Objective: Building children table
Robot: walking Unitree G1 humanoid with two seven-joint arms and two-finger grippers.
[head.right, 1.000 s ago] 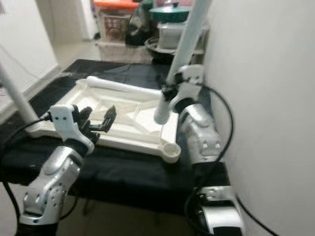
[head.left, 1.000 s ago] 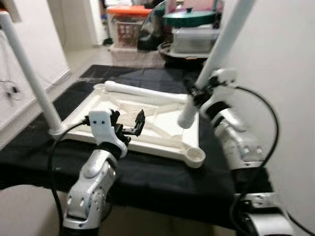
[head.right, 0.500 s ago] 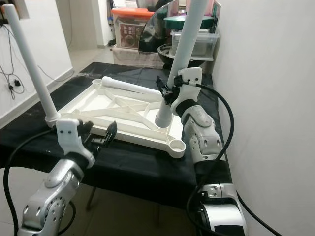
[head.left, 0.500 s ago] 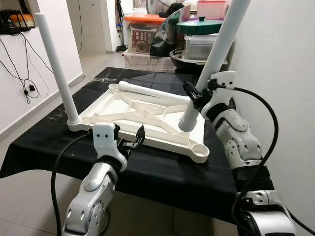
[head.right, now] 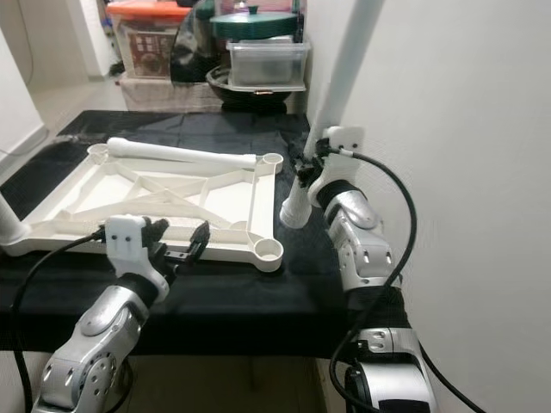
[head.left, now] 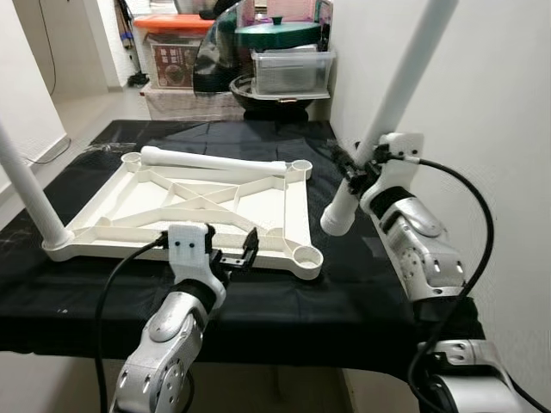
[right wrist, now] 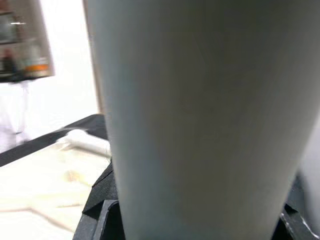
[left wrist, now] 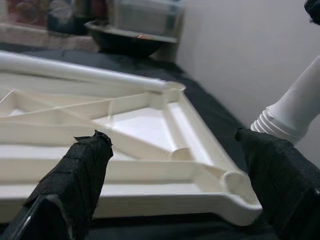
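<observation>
A white table top (head.left: 172, 202) lies upside down on the black cloth (head.left: 362, 292). One white leg (head.left: 26, 189) stands upright in its near-left corner. A second leg (head.left: 215, 161) lies loose along its far edge. My right gripper (head.left: 357, 163) is shut on a third leg (head.left: 392, 86), held tilted, its threaded end (head.left: 337, 219) hanging just right of the table top's right edge. My left gripper (head.left: 237, 258) is open at the front edge, close to the near-right corner socket (head.left: 306, 255). The left wrist view has both fingers (left wrist: 75, 175) apart, with the socket (left wrist: 235, 182) and the leg end (left wrist: 287, 112) beyond.
A white wall (head.left: 482, 86) stands close on the right, right behind my right arm. Behind the table are clear storage boxes (head.left: 288, 69), a green-lidded pot (head.left: 275, 33) and an orange-lidded bin (head.left: 172, 52). The cloth's front edge drops off near my left arm.
The camera has swung, shifting the whole scene. The held leg's lower end has gone from over the table top's right side to just beyond its right edge. My left gripper stays open at the front edge.
</observation>
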